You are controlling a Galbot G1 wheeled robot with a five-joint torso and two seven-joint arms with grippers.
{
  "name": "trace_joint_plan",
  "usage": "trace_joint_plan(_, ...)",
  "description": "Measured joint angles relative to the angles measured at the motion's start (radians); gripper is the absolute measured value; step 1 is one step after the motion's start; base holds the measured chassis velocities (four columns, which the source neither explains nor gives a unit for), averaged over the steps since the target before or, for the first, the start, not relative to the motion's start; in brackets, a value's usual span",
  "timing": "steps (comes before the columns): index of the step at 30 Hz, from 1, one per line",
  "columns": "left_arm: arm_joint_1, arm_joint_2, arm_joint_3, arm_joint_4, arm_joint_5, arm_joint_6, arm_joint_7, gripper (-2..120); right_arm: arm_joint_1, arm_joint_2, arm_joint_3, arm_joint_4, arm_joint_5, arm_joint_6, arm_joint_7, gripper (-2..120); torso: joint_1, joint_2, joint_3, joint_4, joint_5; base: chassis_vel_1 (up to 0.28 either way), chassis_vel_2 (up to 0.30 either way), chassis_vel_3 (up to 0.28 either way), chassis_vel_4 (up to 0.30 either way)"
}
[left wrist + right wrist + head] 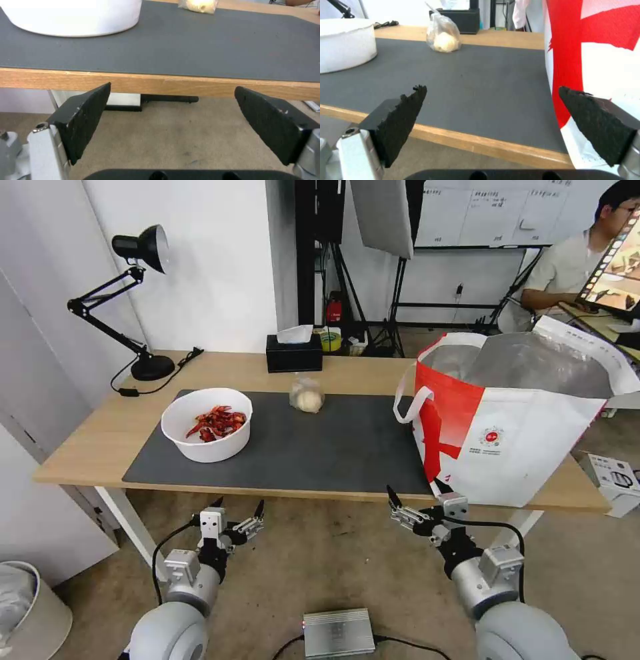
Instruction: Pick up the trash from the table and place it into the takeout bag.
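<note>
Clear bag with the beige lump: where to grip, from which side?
Judging by shape, take the clear bag at its twisted neck, which sticks up above the lump, coming from above. It stands free on the mat; the right tool, open before the table edge, could do it.

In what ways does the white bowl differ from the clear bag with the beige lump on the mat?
The white bowl is wide, rigid and open on top, showing red shells; the clear bag is small, soft and closed around a beige lump. The bowl stands at the left end of the grey mat; the bag sits at its far edge, near the middle. Both rest untouched on the mat.
</note>
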Motion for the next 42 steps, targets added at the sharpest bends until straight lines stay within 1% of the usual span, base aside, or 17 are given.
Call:
trace_joint_plan(7, -0.004, 0.000, 0.002, 0.003, -0.001, 0.000, 0.000, 100, 0.009, 0.004, -0.007, -0.006, 0.001, 0.003, 0.000, 100, 0.000, 0.000, 0.000, 0.0000, 0.0000, 0.000, 0.000, 0.000, 0.000)
trace_joint_plan(14, -0.006, 0.000, 0.001, 0.010, -0.002, 0.000, 0.001, 100, 0.021, 0.014, -0.037, -0.018, -0.006, 0.017, -0.006, 100, 0.000, 0.000, 0.000, 0.0000, 0.0000, 0.000, 0.000, 0.000, 0.000)
trace_joint_plan(17, -0.004, -0.003, 0.001, 0.012, -0.004, 0.002, 0.017, 100, 0.025, 0.022, -0.053, -0.033, -0.027, 0.053, -0.038, 100, 0.000, 0.000, 0.000, 0.0000, 0.0000, 0.000, 0.000, 0.000, 0.000)
trace_joint_plan(22, -0.005, -0.004, 0.002, 0.015, -0.005, 0.003, 0.020, 100, 0.043, 0.024, -0.062, -0.046, -0.032, 0.074, -0.069, 100, 0.000, 0.000, 0.000, 0.0000, 0.0000, 0.000, 0.000, 0.000, 0.000)
trace_joint_plan(26, -0.005, -0.004, 0.002, 0.016, -0.005, 0.003, 0.020, 100, 0.089, 0.019, -0.074, -0.070, -0.026, 0.096, -0.096, 100, 0.000, 0.000, 0.000, -0.0001, 0.0000, 0.000, 0.000, 0.000, 0.000)
trace_joint_plan(29, -0.004, -0.004, 0.001, 0.016, -0.006, 0.003, 0.019, 100, 0.168, 0.008, -0.101, -0.118, -0.001, 0.132, -0.120, 100, 0.000, 0.000, 0.000, -0.0001, 0.0000, 0.000, 0.000, 0.000, 0.000)
trace_joint_plan(30, -0.004, -0.004, 0.001, 0.016, -0.006, 0.003, 0.019, 100, 0.168, 0.008, -0.101, -0.118, -0.001, 0.132, -0.120, 100, 0.000, 0.000, 0.000, -0.0001, 0.0000, 0.000, 0.000, 0.000, 0.000)
trace_joint_plan(32, -0.003, -0.005, 0.001, 0.017, -0.005, 0.003, 0.019, 100, 0.231, 0.008, -0.122, -0.160, 0.015, 0.149, -0.132, 100, 0.000, 0.000, 0.000, 0.0001, 0.0001, 0.000, 0.000, 0.000, 0.000)
trace_joint_plan(33, -0.002, -0.006, 0.001, 0.017, -0.005, 0.003, 0.017, 100, 0.265, 0.011, -0.134, -0.182, 0.022, 0.151, -0.135, 100, 0.000, 0.000, 0.000, -0.0001, 0.0000, 0.000, 0.000, 0.000, 0.000)
trace_joint_plan(34, -0.002, -0.006, 0.001, 0.017, -0.005, 0.003, 0.017, 100, 0.265, 0.011, -0.134, -0.182, 0.022, 0.151, -0.135, 100, 0.000, 0.000, 0.000, -0.0001, 0.0000, 0.000, 0.000, 0.000, 0.000)
trace_joint_plan(37, 0.004, -0.010, 0.003, 0.009, -0.008, 0.003, 0.003, 100, 0.374, 0.017, -0.174, -0.249, 0.033, 0.150, -0.133, 100, 0.000, 0.000, 0.000, 0.0001, 0.0001, 0.000, 0.000, 0.000, 0.000)
trace_joint_plan(39, 0.005, -0.011, 0.003, 0.007, -0.008, 0.003, 0.002, 100, 0.399, 0.018, -0.184, -0.263, 0.033, 0.149, -0.131, 100, 0.000, 0.000, 0.000, 0.0001, 0.0001, 0.000, 0.000, 0.000, 0.000)
trace_joint_plan(40, 0.009, -0.012, 0.001, 0.004, -0.007, 0.004, 0.001, 100, 0.441, 0.018, -0.204, -0.284, 0.033, 0.140, -0.123, 100, 0.000, 0.000, 0.000, 0.0000, -0.0001, 0.000, 0.000, 0.000, 0.000)
trace_joint_plan(41, 0.009, -0.012, 0.001, 0.004, -0.007, 0.004, 0.001, 100, 0.441, 0.018, -0.204, -0.284, 0.033, 0.140, -0.123, 100, 0.000, 0.000, 0.000, 0.0000, -0.0001, 0.000, 0.000, 0.000, 0.000)
trace_joint_plan(42, 0.013, -0.014, -0.002, 0.003, -0.005, 0.004, 0.001, 100, 0.475, 0.020, -0.220, -0.305, 0.035, 0.128, -0.117, 100, 0.000, 0.000, 0.000, 0.0001, 0.0000, 0.000, 0.000, 0.000, 0.000)
